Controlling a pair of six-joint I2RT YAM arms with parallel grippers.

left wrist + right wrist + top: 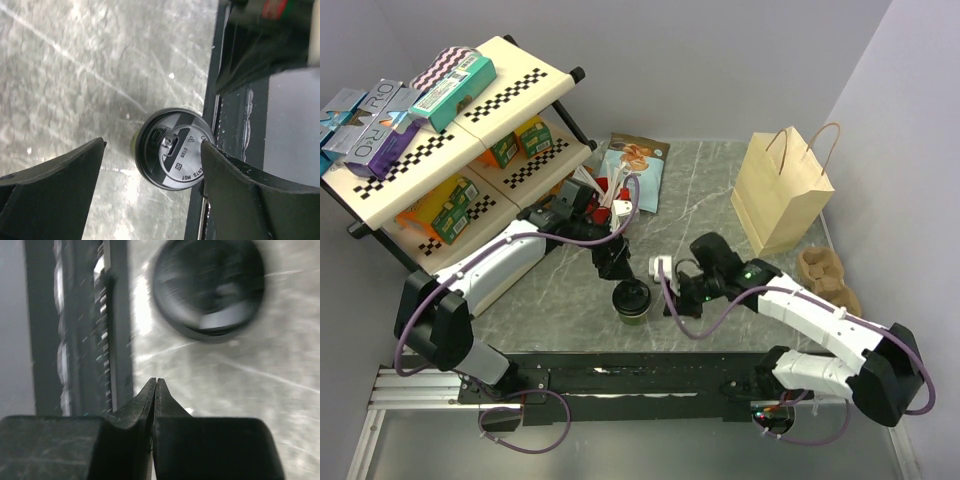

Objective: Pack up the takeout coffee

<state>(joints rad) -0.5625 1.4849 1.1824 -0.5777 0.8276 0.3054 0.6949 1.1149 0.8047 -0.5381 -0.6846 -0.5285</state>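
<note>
Takeout coffee [632, 299] stands upright on the table [720, 180] near the front edge, lid on, between both arms; brown paper bag [782, 190] is well apart at far right. Left wrist: left gripper [154, 145] spread wide, straddling the black lid [175, 150] from above, holding nothing (contact on one side unclear). Right wrist: right gripper [156, 382] pinched closed, empty, coffee blurred ahead. Looks like pre-grasp. Next move needs lowering below the lid, a gentle close, then a carry to the bag.

The takeout coffee [631, 302] is showing dark green under a black lid [172, 150]; the surface [720, 210] is showing grey marbling, the shelf [510, 95] cream with black-and-white checks, the paper bag [785, 195] tan.
</note>
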